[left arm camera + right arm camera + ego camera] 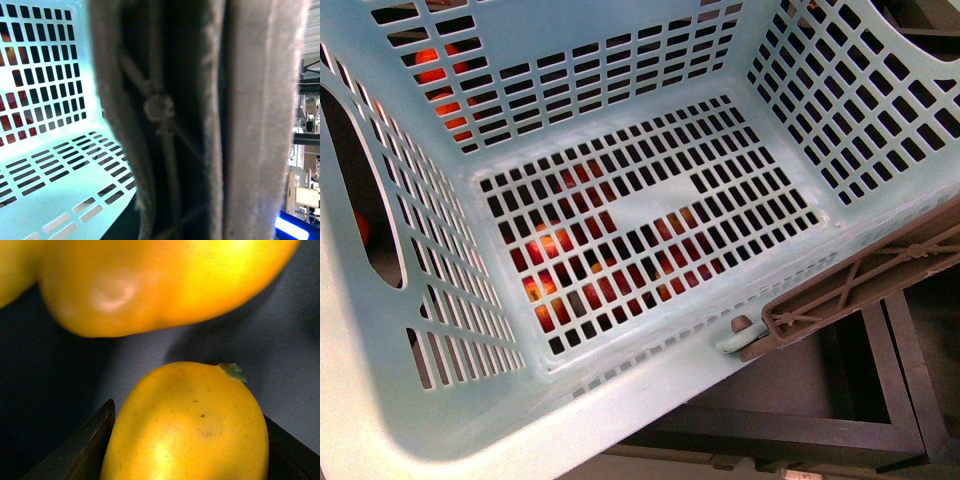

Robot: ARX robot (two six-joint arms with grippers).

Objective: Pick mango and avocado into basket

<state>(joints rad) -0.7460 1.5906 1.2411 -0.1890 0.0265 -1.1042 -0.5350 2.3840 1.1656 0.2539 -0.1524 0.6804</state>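
Mango (pixel 190 420) in your right gripper (pixel 189 445), that's the headline. The dark fingers (pixel 82 452) sit up against both flanks of the yellow-orange fruit, spread just as wide as it is, and I read that as a hold, not a hover. Its long axis runs straight out from the wrist, along the fingers, with the stem end and a scrap of green leaf (pixel 232 371) at the far tip, so you're pinching across the narrow way. Whether it's off the dark surface (pixel 295 340) yet, I can't tell.

A second yellow mango (pixel 150 285) lies just beyond the far tip, near but with a gap. My call is to come straight up before you swing, or that neighbour gets nudged.

Now the basket (pixel 410 400): it fills your front view, open top toward you and slotted floor bare, with nothing in it. The red-orange fruit (pixel 545 245) glowing through the slots is underneath it, not inside. The brown handle (pixel 860 285) lies along the rim at the lower right.

Neither arm shows in the front view, so you can't tell which way the basket lies from the loaded gripper. Your left wrist view is nearly all handle, close against the lens. The left gripper's fingers don't show, so I can't say whether it's holding anything.

There's no avocado in any view.
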